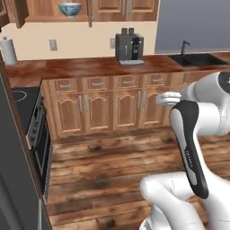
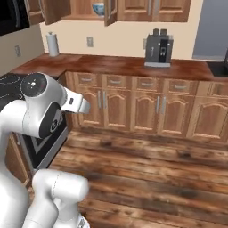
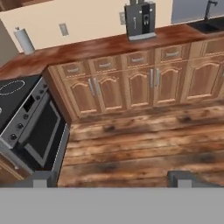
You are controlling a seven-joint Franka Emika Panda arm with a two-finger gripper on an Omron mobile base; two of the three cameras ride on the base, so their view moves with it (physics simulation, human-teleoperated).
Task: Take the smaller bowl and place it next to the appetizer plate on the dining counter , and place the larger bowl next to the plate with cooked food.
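Left base view gives us the larger bowl [image 1: 69,9] at about 11 o'clock, white with a blue pattern, sitting on a shelf inside an upper cabinet [image 1: 45,11] whose door stands open. In the right base view we find the same bowl [image 2: 98,8] near 12 o'clock, partly hidden by the open cabinet door [image 2: 109,11].

Below it runs the back counter [image 1: 90,67] of reddish-brown wood, carrying a dark coffee machine [image 1: 129,47] at 12 o'clock, a paper towel roll [image 1: 8,50] at 9 to 10 o'clock, and a black sink [image 1: 197,58] with its faucet at 2 o'clock. Wooden base cabinets [image 1: 112,108] sit under the counter, and a stove [image 1: 33,130] with an oven door stands at 8 to 9 o'clock. The plank floor [image 1: 108,179] spreads in front.

In the hand view we see the gripper [image 3: 113,179] at 6 o'clock, its two dark fingertips [image 3: 39,178] set wide apart, jaws open with nothing between them, looking down at the floor before the cabinets. The coffee machine [image 3: 140,19] sits at 12 to 1 o'clock there, the stove [image 3: 26,118] at 9 o'clock.
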